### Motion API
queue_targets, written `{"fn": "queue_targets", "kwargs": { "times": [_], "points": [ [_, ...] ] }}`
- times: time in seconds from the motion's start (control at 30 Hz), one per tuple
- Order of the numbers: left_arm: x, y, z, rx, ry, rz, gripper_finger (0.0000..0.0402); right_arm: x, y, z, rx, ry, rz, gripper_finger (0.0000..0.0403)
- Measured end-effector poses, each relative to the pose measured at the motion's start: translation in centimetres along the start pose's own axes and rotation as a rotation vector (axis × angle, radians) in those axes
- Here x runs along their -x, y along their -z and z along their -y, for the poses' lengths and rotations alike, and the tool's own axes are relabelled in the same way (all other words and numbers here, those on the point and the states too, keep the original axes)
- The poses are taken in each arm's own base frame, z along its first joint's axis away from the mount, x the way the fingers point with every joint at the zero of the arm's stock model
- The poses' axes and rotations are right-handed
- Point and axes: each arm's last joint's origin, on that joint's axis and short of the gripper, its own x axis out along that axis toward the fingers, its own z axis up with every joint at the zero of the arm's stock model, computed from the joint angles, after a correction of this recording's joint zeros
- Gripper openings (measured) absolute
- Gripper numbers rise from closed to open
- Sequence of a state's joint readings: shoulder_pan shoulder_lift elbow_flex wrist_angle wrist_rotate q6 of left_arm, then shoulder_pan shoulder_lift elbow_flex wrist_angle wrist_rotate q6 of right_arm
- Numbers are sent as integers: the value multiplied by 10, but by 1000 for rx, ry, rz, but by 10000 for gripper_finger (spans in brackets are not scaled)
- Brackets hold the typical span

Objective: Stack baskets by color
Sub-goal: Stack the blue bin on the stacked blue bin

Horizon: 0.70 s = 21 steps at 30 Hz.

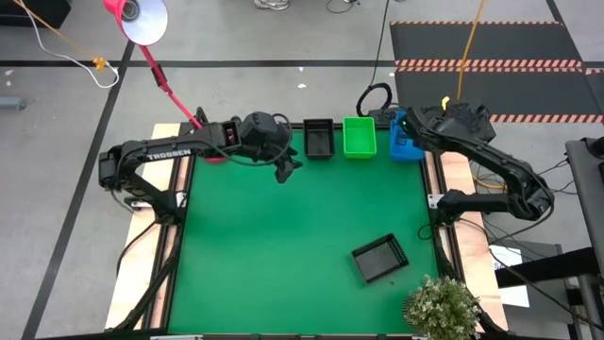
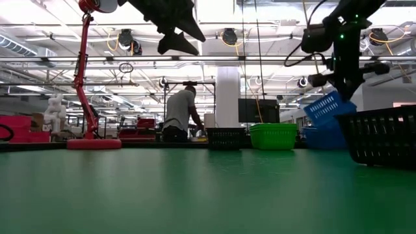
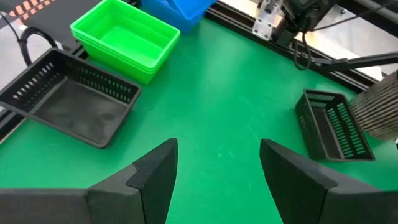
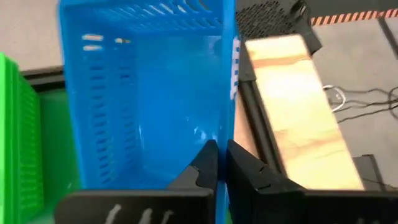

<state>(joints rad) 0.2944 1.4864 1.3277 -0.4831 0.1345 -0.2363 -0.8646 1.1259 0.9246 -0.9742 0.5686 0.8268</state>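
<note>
The right gripper [image 4: 216,163] is pressed together on the side wall of a blue basket [image 4: 149,99], pinching it and holding it tilted in the air at the table's far right corner, just above the blue stack [image 2: 325,138] that rests on the green table [image 1: 302,227]. The held basket has nothing in it. Just beside the blue stack stands the green stack [image 1: 359,138], nested green baskets with the top one empty, and next to that, apart by a narrow gap, a black basket [image 1: 319,139], also empty, all in a row along the far edge. The left gripper [image 3: 214,180] hangs above the table near the black basket at the far edge, its fingers spread with nothing between them. A second black basket [image 1: 380,259] lies alone, turned askew, well apart toward the near right, close to a potted plant [image 1: 444,307]. A pink lamp base [image 2: 94,143] sits at the far left.
</note>
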Motion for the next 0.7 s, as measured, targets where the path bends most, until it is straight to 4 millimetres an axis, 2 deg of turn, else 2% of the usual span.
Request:
{"fn": "queue_targets", "kwargs": {
  "times": [0.3,0.7],
  "points": [
    [2,-3,-10,27,-25,13,227,-11,6,-4,-23,-49,-8,8],
    [3,-6,-19,43,-36,27,227,-32,16,5,-70,-28,-77,15]
  ]
}}
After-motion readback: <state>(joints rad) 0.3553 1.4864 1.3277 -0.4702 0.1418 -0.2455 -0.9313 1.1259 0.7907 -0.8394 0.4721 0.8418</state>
